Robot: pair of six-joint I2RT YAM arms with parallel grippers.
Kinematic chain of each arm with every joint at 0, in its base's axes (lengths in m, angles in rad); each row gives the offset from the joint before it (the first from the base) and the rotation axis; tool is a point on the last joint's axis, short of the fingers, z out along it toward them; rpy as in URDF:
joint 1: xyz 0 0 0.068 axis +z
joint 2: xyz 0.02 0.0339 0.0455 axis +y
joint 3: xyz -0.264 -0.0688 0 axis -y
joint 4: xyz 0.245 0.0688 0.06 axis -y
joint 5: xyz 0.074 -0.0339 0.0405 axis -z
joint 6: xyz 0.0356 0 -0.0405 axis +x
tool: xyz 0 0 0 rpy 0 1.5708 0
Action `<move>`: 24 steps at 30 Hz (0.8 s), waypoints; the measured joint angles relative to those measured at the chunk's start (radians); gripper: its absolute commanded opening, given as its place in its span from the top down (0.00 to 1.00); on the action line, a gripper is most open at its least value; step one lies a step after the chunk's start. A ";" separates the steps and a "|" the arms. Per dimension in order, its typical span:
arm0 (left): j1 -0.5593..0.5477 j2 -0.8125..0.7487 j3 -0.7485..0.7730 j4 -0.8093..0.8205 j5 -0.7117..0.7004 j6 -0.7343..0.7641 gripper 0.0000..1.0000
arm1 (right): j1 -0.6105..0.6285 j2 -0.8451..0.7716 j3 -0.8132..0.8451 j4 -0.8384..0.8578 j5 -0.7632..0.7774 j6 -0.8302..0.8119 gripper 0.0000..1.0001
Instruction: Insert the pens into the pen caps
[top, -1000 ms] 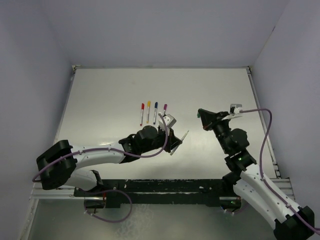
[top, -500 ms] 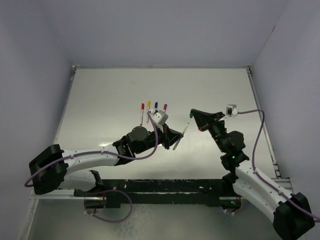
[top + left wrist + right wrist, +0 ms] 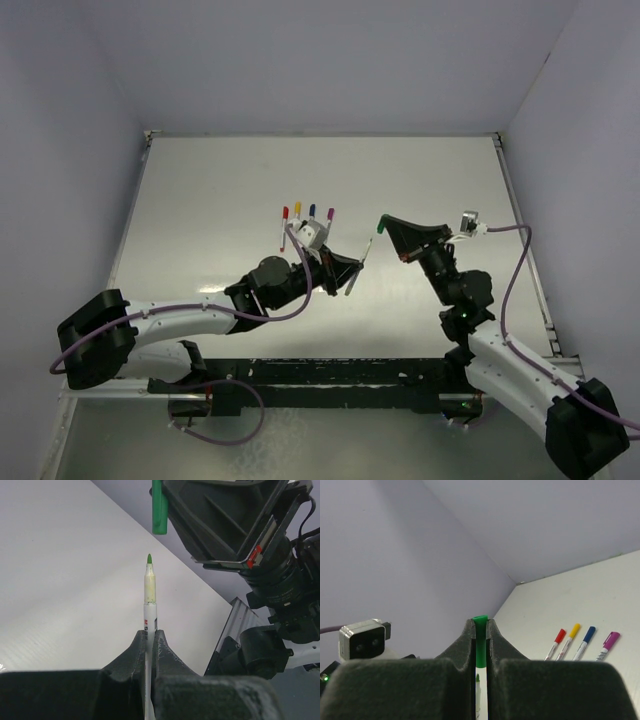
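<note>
Soft, even overhead light; table bright with slight sheen, faint shadows. Both wrist views: close foreground dark and blurred, farther parts sharp.

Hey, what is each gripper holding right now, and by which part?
The left gripper holds the green pen, jaws shut on its barrel, tip end free. The right gripper holds the green cap, pinched across its sides, one end sticking out.
</note>
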 measured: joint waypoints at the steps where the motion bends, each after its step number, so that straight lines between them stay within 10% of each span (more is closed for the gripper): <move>1: 0.000 0.000 0.000 0.007 -0.002 0.000 1.00 | 0.000 0.005 -0.009 0.013 -0.001 0.013 1.00; 24: 0.000 0.027 0.000 0.043 -0.010 0.000 1.00 | 0.024 0.081 -0.053 0.132 -0.006 0.087 1.00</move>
